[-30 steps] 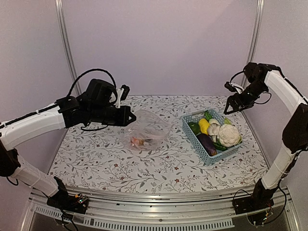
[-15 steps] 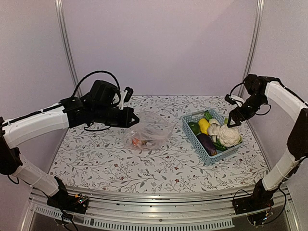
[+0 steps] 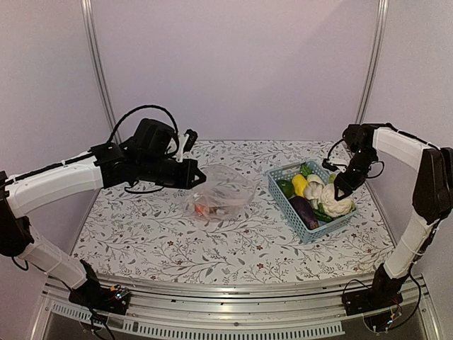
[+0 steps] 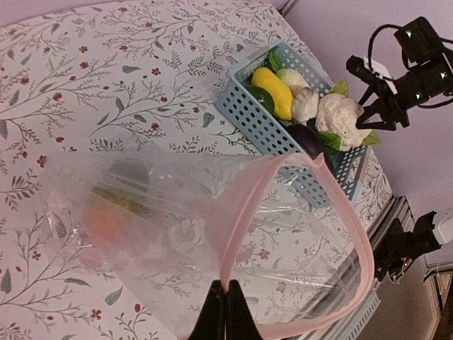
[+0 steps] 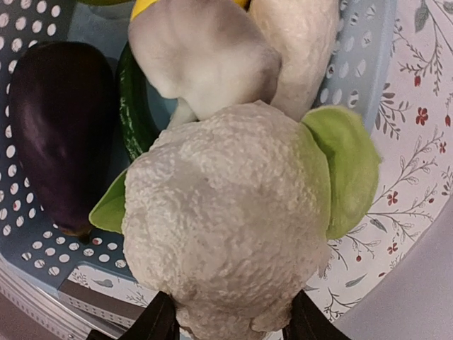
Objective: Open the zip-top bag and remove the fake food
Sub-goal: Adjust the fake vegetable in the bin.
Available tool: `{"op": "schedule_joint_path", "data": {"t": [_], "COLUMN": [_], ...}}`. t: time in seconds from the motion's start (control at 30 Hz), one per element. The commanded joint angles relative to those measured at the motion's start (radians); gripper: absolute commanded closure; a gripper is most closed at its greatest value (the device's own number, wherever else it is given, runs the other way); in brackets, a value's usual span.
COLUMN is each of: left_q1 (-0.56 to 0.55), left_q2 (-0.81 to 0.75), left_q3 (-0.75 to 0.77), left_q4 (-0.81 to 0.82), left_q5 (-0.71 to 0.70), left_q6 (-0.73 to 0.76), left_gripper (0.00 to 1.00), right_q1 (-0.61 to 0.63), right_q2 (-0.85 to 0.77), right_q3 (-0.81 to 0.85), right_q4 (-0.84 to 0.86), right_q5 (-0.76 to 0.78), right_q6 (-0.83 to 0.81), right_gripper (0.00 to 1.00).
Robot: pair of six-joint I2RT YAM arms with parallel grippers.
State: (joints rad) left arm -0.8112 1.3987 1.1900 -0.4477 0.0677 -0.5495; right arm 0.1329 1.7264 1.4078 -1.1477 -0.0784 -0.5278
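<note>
1. Left tool [image 3: 200,175]: clenched on the pink zip rim of the zip-top bag [image 3: 221,193]. The bag mouth gapes, and its far end is down on the floral tabletop [image 3: 141,234].
2. The bag lies left of the blue basket [image 3: 282,197]. Blurred orange and green pieces show inside the bag.
3. Fake food [image 3: 311,193] is mostly in the basket: cauliflower [image 5: 226,212], eggplant [image 5: 60,134], yellow piece [image 4: 272,92].
4. Right tool [image 5: 230,322]: closing, fingers coming together on the cauliflower.

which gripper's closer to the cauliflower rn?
Right. The right gripper is right at the cauliflower in the basket, fingers closing on it. The left gripper is well away, pinching the zip-top bag rim.
</note>
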Motion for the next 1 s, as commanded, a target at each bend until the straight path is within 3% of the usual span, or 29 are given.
{"op": "schedule_joint_path", "data": {"t": [0.0,0.1,0.47,0.67,0.77,0.97], "left_q1": [0.01,0.01,0.01,0.01,0.01,0.009], "left_q2": [0.017,0.022,0.031,0.037,0.034,0.03], "left_q3": [0.016,0.018,0.025,0.025,0.023,0.01], "left_q4": [-0.013,-0.015,-0.026,-0.023,-0.026,-0.026], "left_q5": [0.001,-0.001,-0.001,0.011,0.014,0.02], "left_q6": [0.02,0.026,0.039,0.035,0.033,0.027], "left_gripper": [1.0,1.0,1.0,1.0,1.0,1.0], "right_q1": [0.006,0.005,-0.021,-0.06,-0.067,-0.067], "right_q2": [0.024,0.01,-0.024,0.085,0.126,0.168], "right_q3": [0.021,0.061,0.222,0.179,0.151,0.135], "right_q4": [-0.013,-0.059,-0.254,-0.293,-0.254,-0.218], "right_q5": [0.015,-0.024,-0.228,-0.36,-0.356,-0.297], "right_q6": [0.006,0.01,0.032,0.024,0.039,0.057], "right_gripper": [0.63,0.77,0.79,0.77,0.75,0.56]}}
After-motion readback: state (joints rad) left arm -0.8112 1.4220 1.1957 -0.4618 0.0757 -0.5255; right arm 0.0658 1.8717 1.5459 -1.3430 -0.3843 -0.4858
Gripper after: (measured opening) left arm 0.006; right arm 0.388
